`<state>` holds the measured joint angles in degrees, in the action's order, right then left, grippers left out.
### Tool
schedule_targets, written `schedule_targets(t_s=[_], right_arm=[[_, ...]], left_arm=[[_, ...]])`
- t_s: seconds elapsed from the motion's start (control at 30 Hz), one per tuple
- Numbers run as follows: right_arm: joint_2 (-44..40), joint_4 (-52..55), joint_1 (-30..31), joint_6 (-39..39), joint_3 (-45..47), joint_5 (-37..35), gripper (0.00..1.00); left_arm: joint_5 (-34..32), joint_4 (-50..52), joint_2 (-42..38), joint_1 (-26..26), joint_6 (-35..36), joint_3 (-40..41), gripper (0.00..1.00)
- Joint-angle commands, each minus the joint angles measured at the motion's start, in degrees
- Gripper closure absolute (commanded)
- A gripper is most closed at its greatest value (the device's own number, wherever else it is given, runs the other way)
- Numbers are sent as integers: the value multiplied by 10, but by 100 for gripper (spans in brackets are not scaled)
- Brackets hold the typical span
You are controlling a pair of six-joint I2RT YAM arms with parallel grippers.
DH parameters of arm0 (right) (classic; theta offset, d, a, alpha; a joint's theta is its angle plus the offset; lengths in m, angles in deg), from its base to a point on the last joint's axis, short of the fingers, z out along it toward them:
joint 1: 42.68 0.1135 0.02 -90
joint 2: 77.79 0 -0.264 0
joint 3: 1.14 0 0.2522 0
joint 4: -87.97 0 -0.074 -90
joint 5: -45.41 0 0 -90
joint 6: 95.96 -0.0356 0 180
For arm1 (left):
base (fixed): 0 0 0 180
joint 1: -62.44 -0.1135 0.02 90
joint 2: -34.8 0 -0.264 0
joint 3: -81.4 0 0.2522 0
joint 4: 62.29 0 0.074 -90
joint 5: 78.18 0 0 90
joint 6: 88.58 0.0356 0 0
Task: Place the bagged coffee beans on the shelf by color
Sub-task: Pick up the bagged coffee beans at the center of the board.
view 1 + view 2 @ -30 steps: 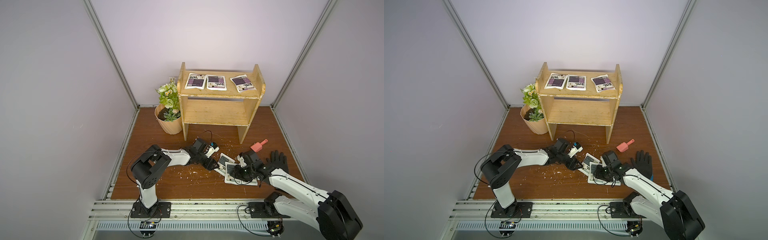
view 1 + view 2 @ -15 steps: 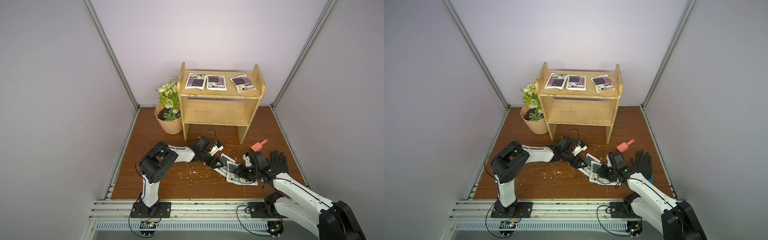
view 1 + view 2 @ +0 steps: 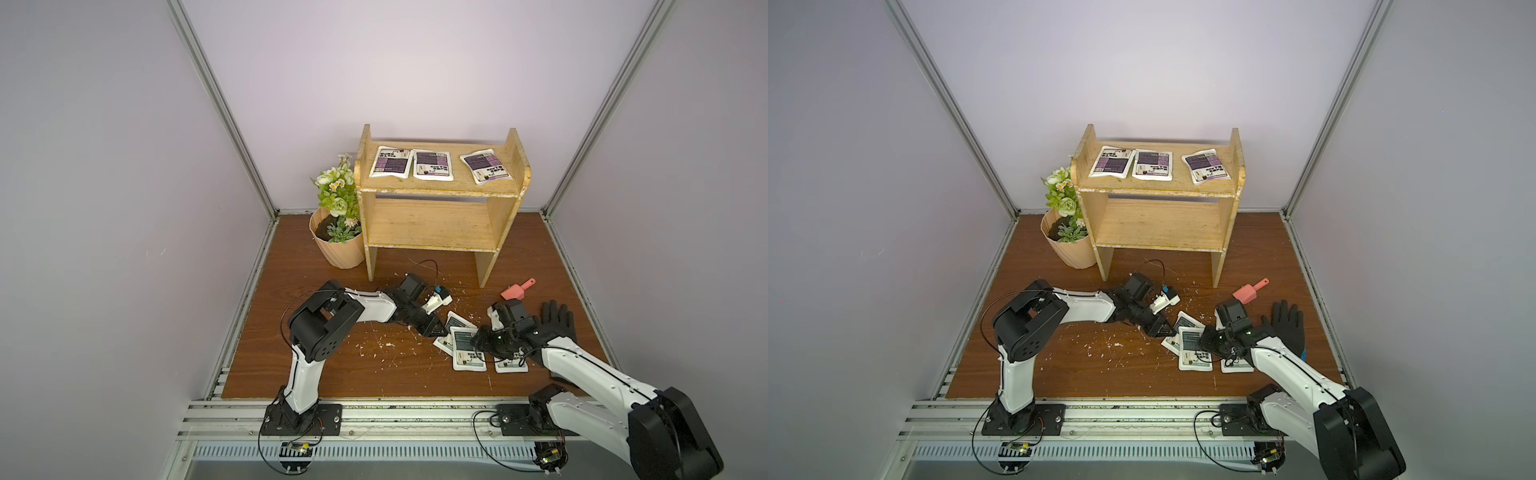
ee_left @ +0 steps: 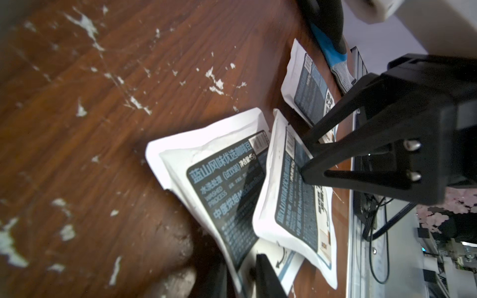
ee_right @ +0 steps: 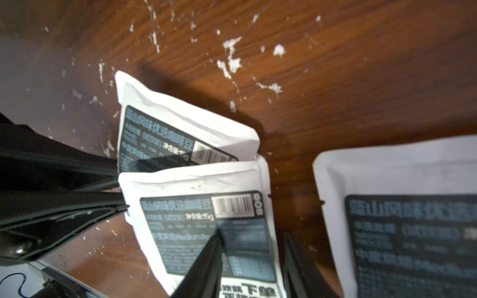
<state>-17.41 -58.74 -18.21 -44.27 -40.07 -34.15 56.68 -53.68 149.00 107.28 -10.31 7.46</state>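
The left gripper (image 3: 439, 331) has been advanced and clamped onto a grey-blue pouch (image 3: 457, 322) on the table (image 3: 332, 365), the right gripper (image 3: 478, 343) jaws being kept apart over the neighbouring pouch (image 3: 469, 355); a lift to the bare lower board of the shelf (image 3: 432, 226) is judged next.

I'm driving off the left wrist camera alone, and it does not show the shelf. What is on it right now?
Observer: Three purple pouches lie flat on the shelf's top board.
Operator: My left hand grips a grey-blue pouch. Is the lower board free?
Observer: Yes, the lower board holds nothing.
Operator: Anything beside the shelf to avoid?
Observer: A flowerpot stands right beside it, on its left.
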Motion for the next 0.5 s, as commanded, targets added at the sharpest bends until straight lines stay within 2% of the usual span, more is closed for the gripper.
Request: schedule_targets(t_s=[0.0, 0.07, 0.23, 0.4, 0.47], right_arm=[[4, 32, -3, 28, -30, -18, 56], [3, 31, -3, 33, -37, -14, 56], [-16, 38, -3, 60, -79, -6, 55], [-29, 42, -3, 90, -147, -1, 53], [-23, 36, -1, 99, -165, 8, 52]], left_arm=[[-38, 43, 16, 9, 6, 1, 91], [-61, 43, 11, 8, 3, 3, 99], [-148, 34, -32, 7, -12, 22, 99], [-292, 46, -106, -9, -51, 63, 100], [-332, 41, -138, -25, -66, 89, 100]])
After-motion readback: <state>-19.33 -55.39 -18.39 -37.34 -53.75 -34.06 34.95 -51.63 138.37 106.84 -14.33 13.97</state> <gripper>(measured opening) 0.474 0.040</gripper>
